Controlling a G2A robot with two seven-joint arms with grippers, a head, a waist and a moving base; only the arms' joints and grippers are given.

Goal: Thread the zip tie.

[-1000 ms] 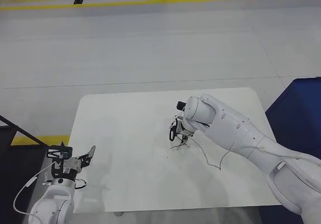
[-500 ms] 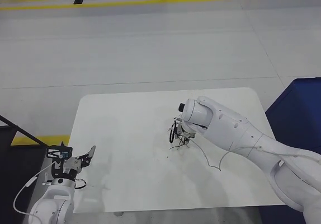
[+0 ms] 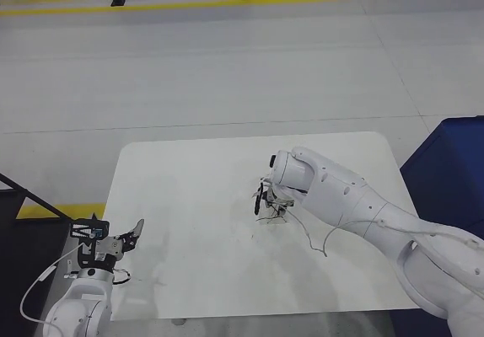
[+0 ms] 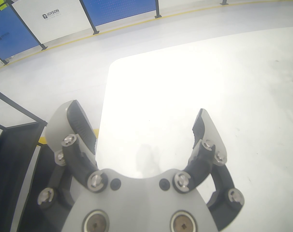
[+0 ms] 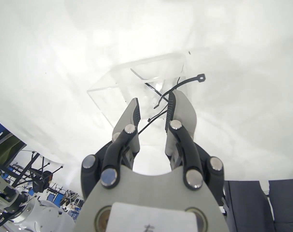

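We see zip tie (image 5: 186, 81) slanting across R gripper (image 5: 153, 98) gap, head past one fingertip. R fingers part-open, tie against one pad, unpinched. L gripper (image 4: 138, 108) spread wide, empty.

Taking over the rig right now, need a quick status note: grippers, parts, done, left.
Left gripper: open, empty, by the near left corner of the table.
Right gripper: open, low over the clear stand mid-table; black zip ties cross between its fingers, none clamped.
Done: no tie looks threaded.
Left: grip a tie, feed its tail through the head.
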